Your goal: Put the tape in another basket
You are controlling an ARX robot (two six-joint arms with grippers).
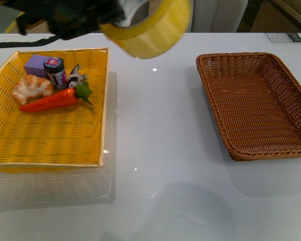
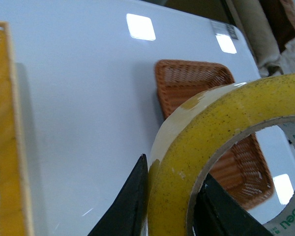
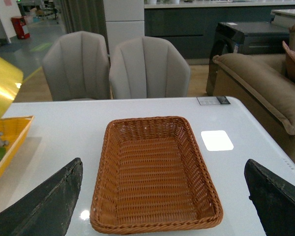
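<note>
My left gripper [image 1: 115, 17] is shut on the tape [image 1: 150, 27], a wide yellowish roll, and holds it high above the white table between the two baskets. In the left wrist view the tape [image 2: 201, 147] fills the lower right, with one black finger [image 2: 125, 206] outside the roll and the other inside its core. The brown wicker basket [image 1: 256, 105] lies at the right and holds nothing; it also shows in the left wrist view [image 2: 191, 81] and the right wrist view [image 3: 155, 172]. My right gripper [image 3: 162, 206] is open, its jaws wide apart, facing the brown basket.
A bright yellow woven tray [image 1: 45, 145] sits at the left with a croissant [image 1: 31, 88], a toy carrot [image 1: 52, 100], a small jar [image 1: 55, 71] and a purple block [image 1: 37, 64]. Two grey chairs [image 3: 115, 66] stand behind the table.
</note>
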